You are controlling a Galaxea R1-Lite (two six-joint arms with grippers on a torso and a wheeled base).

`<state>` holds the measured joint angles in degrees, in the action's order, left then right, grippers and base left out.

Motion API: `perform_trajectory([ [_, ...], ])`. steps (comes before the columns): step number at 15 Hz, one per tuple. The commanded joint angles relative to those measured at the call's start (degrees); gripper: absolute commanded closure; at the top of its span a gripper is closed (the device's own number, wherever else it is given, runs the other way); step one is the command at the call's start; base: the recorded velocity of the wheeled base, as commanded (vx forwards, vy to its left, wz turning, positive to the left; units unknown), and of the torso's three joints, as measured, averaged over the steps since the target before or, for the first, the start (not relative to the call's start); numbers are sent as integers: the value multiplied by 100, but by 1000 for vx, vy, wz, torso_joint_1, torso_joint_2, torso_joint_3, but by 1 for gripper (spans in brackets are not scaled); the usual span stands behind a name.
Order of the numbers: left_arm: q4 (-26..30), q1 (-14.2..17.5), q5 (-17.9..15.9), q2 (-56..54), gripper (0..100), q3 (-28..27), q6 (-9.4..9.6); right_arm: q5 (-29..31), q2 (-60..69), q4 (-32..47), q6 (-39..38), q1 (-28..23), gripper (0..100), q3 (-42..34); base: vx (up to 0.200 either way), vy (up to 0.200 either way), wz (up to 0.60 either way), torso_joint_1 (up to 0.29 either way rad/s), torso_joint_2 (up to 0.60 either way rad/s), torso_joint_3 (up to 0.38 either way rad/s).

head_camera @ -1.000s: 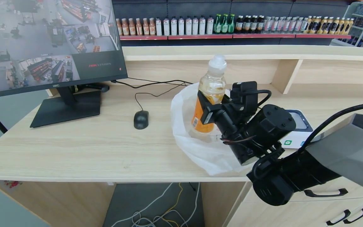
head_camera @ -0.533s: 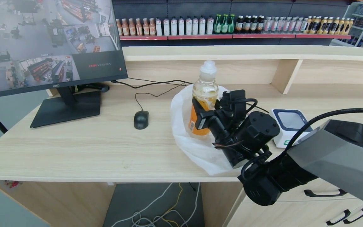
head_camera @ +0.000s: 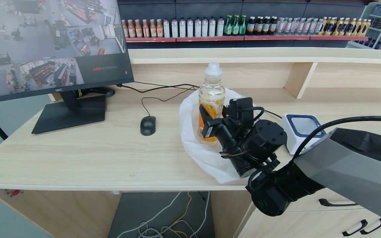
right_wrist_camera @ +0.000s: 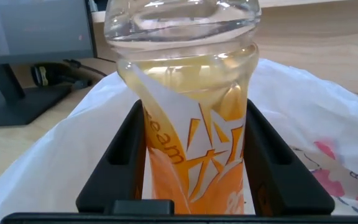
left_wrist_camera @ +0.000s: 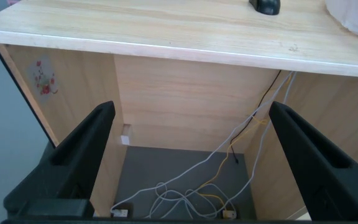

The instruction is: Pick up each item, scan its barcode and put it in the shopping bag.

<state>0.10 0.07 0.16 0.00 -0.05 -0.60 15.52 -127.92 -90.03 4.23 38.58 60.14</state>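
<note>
Over the white shopping bag (head_camera: 207, 158) on the bench (head_camera: 88, 155), my right claw (head_camera: 211, 123) holds the orange-labelled drink bottle (head_camera: 212, 94) upright, its base seemingly low against the bag's folds. My worry is that the bag is limp and lies half-flat. If I let go before the base rests on something firm, the tall bottle could tip and roll out onto the bench, or my fingers could drag the thin plastic along. The right claw is clamped narrowly on the bottle's labelled waist, both fingers (right_wrist_camera: 126, 155) pressed to its sides. My left claw (left_wrist_camera: 191, 155) hangs in front of the bench, a little above its top, spread wide, holding nothing.
</note>
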Motion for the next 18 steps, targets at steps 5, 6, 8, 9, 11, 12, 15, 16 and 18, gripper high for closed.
perform_trajectory([
  [5, -1, 1, 2, 0, 0, -4, -2, 13, 100, 3, -10, 26, 0, -28, 0, 0, 0, 0, 0, 0],
  [6, -1, 1, 2, 0, 0, 5, -2, 13, 144, 3, -54, 79, 0, -151, 0, 0, 0, 0, 0, 0],
  [8, -1, 1, 2, 0, 0, 5, -2, 57, 381, 3, -19, 149, 0, -433, 0, 0, 0, 0, 0, 0],
  [9, -1, 1, 2, 0, 0, -4, -2, 65, 540, 3, -28, 193, 0, -608, 0, 0, 0, 0, 0, 0],
  [11, -1, 1, 2, 0, 0, -4, -2, 65, 970, 3, -133, 158, 0, -916, 0, 0, 0, 0, 0, 0],
  [12, -1, 1, 2, 0, 0, -4, -2, 65, 1190, 3, -98, 35, 0, -1136, 0, 0, 0, 0, 0, 0],
  [15, -1, 1, 2, 0, 0, 5, -2, 65, 1928, 3, -98, 18, 0, -2050, 0, 0, 0, 0, 0, 0],
  [16, -1, 1, 2, 0, 0, 5, -2, 65, 2218, 3, -98, 9, 0, -2349, 0, 0, 0, 0, 0, 0],
  [18, -1, 1, 2, 0, 0, -4, -2, 65, 2834, 3, -98, 53, 0, -3201, 0, 0, 0, 0, 0, 0],
])
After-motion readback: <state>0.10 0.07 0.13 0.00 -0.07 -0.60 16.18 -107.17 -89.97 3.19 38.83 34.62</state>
